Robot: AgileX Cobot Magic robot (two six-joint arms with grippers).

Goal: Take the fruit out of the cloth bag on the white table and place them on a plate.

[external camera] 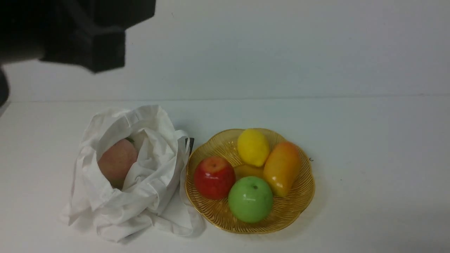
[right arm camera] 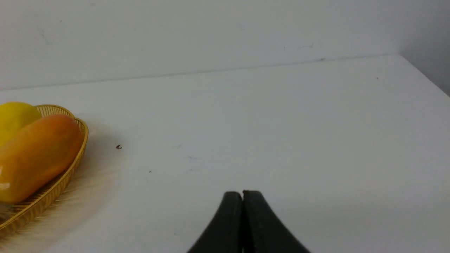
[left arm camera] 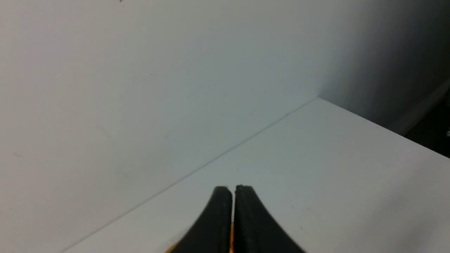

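Observation:
The white cloth bag (external camera: pixel 140 182) lies open on the white table (external camera: pixel 369 158), left of the plate. The pale pink-orange peach (external camera: pixel 116 161) sits inside its mouth. The amber plate (external camera: pixel 306 196) holds the yellow lemon (external camera: pixel 253 147), beside a mango, a red apple and a green apple. In the right wrist view the lemon (right arm camera: pixel 15 114) and plate rim (right arm camera: pixel 82 140) show at one edge. My left gripper (left arm camera: pixel 233 189) is shut and empty, high above the table's near side. My right gripper (right arm camera: pixel 242 194) is shut and empty over bare table, away from the plate.
The mango (external camera: pixel 283 167), red apple (external camera: pixel 214 177) and green apple (external camera: pixel 250 199) fill most of the plate. A dark part of my left arm (external camera: pixel 81 31) hangs at the upper left of the front view. A wall stands behind the table.

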